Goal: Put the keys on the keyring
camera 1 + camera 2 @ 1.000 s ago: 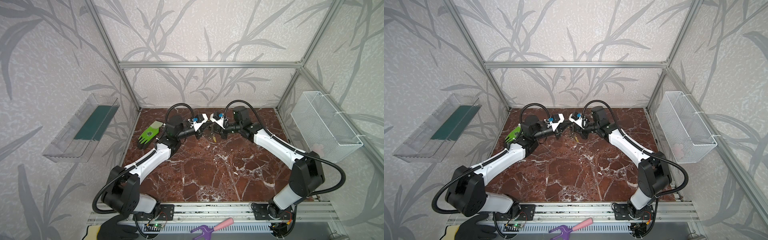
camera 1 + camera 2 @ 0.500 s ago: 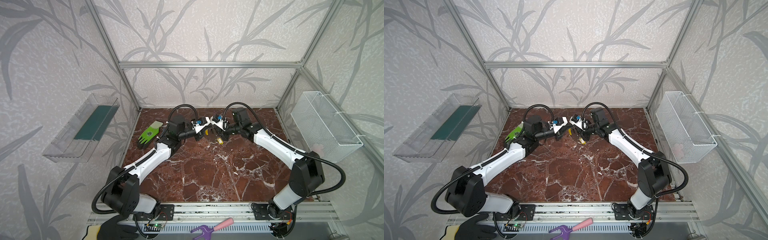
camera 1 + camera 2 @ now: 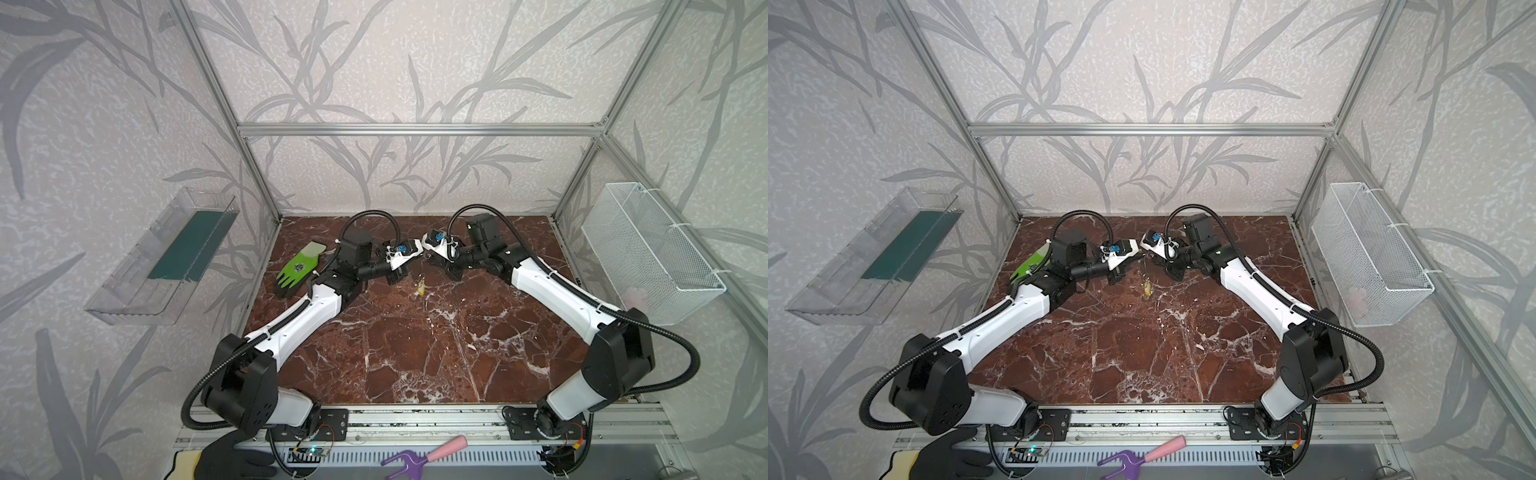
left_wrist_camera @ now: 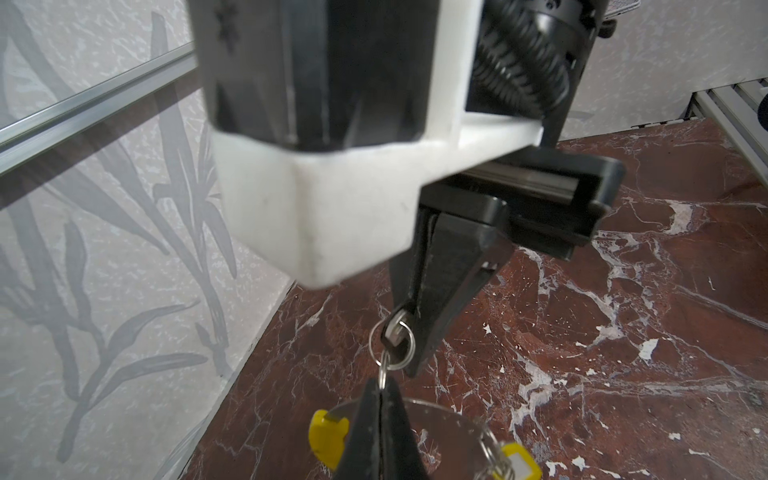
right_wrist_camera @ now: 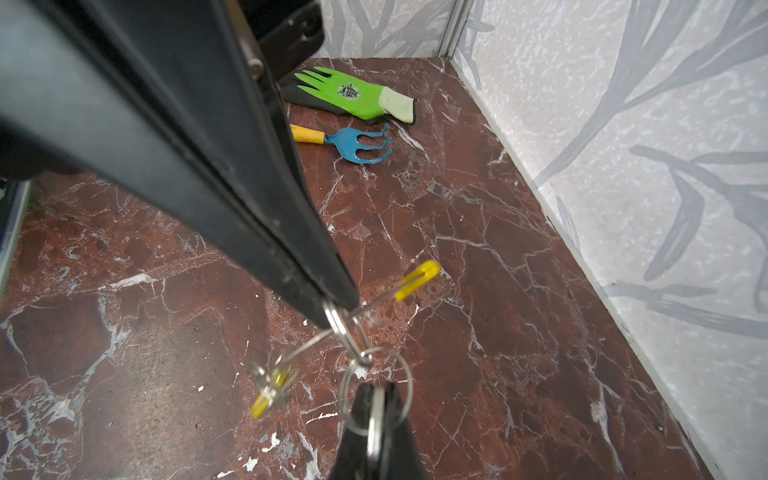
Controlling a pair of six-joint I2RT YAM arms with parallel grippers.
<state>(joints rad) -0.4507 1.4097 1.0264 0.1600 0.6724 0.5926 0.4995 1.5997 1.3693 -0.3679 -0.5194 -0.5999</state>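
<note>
Keyring [image 5: 417, 276] hangs in the air between the two arms, well apart from the green glove [image 3: 299, 268].
The left gripper [image 4: 381, 388] is closed, as it seems on the thin loop, and the right gripper [image 5: 373, 392] is pinched on the split ring [image 5: 409, 384] of one key; the yellow-tagged key [image 4: 520, 462] seems to hang on the loop already. I think the left arm should hold the loop quiet while the right one leads the split ring slowly along the wire, because the hanging tag can swing. The clear tray [image 3: 124, 286], on the wall at the glove's side, holds a dark green sheet [image 3: 187, 245]; the wire basket [image 3: 648, 249], on the wall far from the glove, holds something pale pink [image 3: 636, 295] that I cannot name.
</note>
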